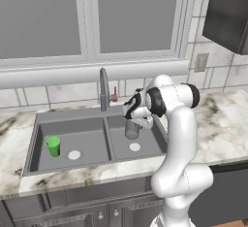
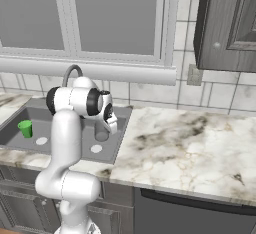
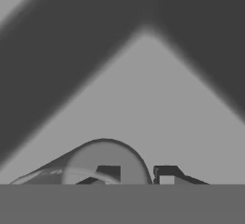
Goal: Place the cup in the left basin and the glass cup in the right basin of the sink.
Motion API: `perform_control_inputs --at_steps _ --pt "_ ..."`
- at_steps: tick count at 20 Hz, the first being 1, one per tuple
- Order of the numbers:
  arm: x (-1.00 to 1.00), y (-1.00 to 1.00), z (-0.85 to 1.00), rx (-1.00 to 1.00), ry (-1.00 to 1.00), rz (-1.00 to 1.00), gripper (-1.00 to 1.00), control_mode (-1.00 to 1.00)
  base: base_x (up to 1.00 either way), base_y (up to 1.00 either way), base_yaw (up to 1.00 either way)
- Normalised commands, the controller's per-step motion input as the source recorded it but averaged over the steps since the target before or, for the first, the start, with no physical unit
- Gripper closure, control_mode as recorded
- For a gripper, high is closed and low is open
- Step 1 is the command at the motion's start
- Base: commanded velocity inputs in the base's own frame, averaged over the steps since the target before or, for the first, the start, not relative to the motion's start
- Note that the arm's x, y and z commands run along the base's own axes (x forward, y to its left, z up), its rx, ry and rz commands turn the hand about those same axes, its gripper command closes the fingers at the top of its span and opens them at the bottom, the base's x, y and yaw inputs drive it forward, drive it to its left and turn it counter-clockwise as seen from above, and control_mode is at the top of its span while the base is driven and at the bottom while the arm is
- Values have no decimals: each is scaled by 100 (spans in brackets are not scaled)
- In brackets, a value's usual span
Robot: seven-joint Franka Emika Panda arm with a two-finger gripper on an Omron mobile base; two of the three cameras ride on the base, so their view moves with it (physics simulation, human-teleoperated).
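Right basin (image 1: 145,146): fingers (image 3: 167,174) grip glass cup (image 1: 131,129).

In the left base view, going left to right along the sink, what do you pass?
The cup standing in the left basin → faucet → the glass cup under the gripper, over the right basin → wall outlet.

Big window (image 1: 87,17) up behind the marble surface (image 2: 185,148). Dark cupboard (image 2: 227,23) to the window's right, wall socket (image 1: 201,62) below it.
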Motion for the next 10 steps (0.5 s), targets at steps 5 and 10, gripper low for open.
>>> perform_control_inputs --at_steps 5,10 --pt "3 9 -31 0 9 0 -100 -100 0 0 0" --pt "2 12 -5 1 0 0 -100 -100 0 0 0"
